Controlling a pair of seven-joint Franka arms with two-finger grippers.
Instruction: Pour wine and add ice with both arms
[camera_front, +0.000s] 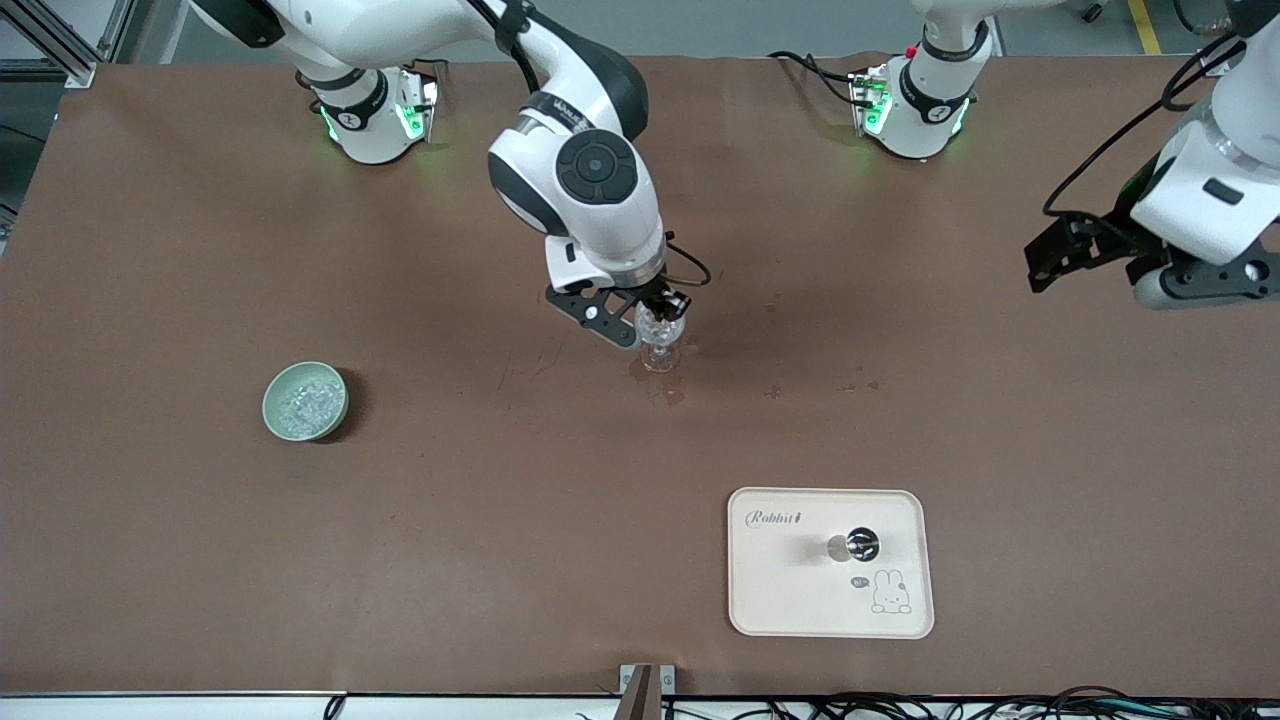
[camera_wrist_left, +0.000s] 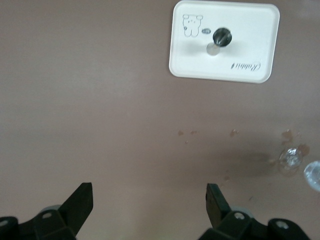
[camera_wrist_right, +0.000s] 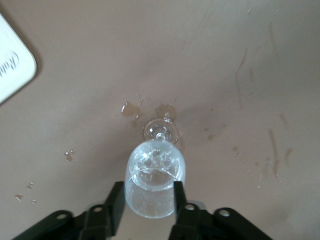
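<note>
A clear stemmed wine glass stands on the brown table near its middle, with small clear ice chunks in its bowl. My right gripper is at the glass rim, and its fingers are opening to let go of the bowl. More ice lies in a green bowl toward the right arm's end. My left gripper hangs open and empty in the air over the left arm's end. The glass also shows in the left wrist view.
A cream tray with a rabbit print lies nearer the front camera than the glass, with a small shiny metal piece on it. Reddish spill marks stain the table around the glass foot. No bottle is in view.
</note>
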